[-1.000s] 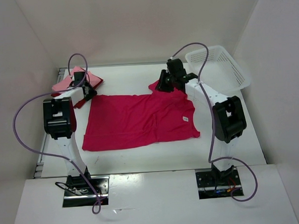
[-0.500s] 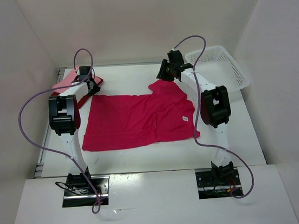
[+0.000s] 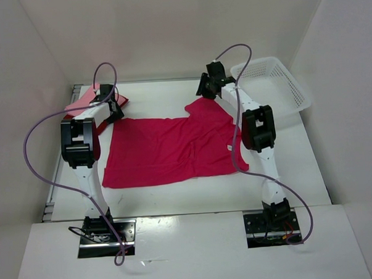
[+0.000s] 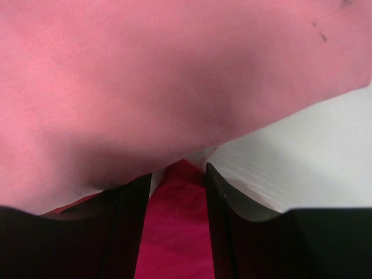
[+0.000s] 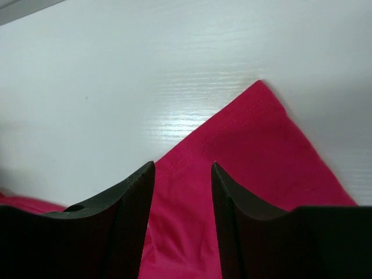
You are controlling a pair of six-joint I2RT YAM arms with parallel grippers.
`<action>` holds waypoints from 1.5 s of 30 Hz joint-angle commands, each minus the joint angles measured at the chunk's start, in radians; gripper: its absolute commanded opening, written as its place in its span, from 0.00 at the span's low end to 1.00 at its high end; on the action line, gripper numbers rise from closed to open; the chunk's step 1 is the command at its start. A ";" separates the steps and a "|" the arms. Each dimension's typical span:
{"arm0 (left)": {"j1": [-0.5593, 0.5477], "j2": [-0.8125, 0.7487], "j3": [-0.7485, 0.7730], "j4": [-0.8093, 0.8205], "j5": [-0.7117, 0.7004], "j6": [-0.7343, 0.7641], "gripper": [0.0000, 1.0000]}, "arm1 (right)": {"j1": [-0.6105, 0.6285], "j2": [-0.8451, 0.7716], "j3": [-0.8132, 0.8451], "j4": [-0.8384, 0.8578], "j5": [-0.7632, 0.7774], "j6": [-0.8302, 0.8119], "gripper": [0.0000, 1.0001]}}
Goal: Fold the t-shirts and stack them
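The magenta-crimson t-shirt (image 3: pixel 174 149) lies spread flat mid-table. My left gripper (image 3: pixel 112 110) is at its far-left sleeve, next to the folded light pink t-shirt (image 3: pixel 79 104), which lies on the dark red t-shirt (image 3: pixel 121 100). In the left wrist view the gripper (image 4: pixel 178 171) is open with crimson cloth (image 4: pixel 177 232) between the fingers and pink cloth (image 4: pixel 145 75) above. My right gripper (image 3: pixel 207 89) is over the far-right sleeve (image 3: pixel 203 106). In the right wrist view it (image 5: pixel 183 165) is open, and the sleeve (image 5: pixel 244 151) lies flat between the fingers.
A white lattice basket (image 3: pixel 276 80) stands at the back right, close to the right arm. White walls enclose the table on three sides. The folded stack fills the back-left corner.
The right arm reached farther back. The right gripper moved toward the back wall and the right sleeve now lies spread out. The left gripper stayed beside the folded stack.
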State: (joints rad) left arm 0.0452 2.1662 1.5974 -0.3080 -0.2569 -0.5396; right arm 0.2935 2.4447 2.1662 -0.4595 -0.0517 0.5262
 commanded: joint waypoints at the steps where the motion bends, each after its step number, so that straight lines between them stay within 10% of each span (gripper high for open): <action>1: 0.005 0.023 0.029 -0.011 -0.038 0.035 0.50 | -0.008 0.023 0.076 -0.033 0.030 -0.015 0.49; 16: 0.005 -0.049 -0.033 0.075 0.067 -0.002 0.15 | -0.039 0.194 0.343 -0.157 0.220 -0.061 0.51; 31: 0.005 -0.137 -0.099 0.139 0.139 -0.013 0.10 | -0.048 0.365 0.527 -0.223 0.110 -0.062 0.49; 45: 0.005 -0.164 -0.108 0.148 0.166 -0.013 0.06 | -0.068 0.344 0.639 -0.254 0.027 -0.022 0.00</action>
State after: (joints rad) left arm 0.0452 2.0514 1.4944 -0.2008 -0.1062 -0.5350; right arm 0.2432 2.8208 2.7293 -0.6872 0.0116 0.4992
